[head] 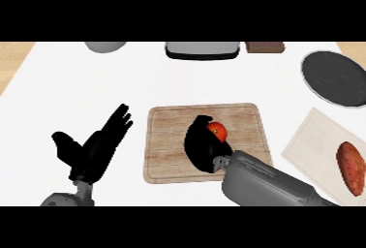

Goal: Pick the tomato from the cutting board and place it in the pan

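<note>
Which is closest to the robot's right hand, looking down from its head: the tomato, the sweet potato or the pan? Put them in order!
From the right hand:
1. Tomato: on the cutting board, right at the hand, fingers curling round it.
2. Sweet potato: to the right, on a pale mat.
3. Pan: far corner, up and to the right.

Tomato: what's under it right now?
The tomato sits on the wooden cutting board. The right hand curls round it, hiding its left side and the contact underneath.
</note>
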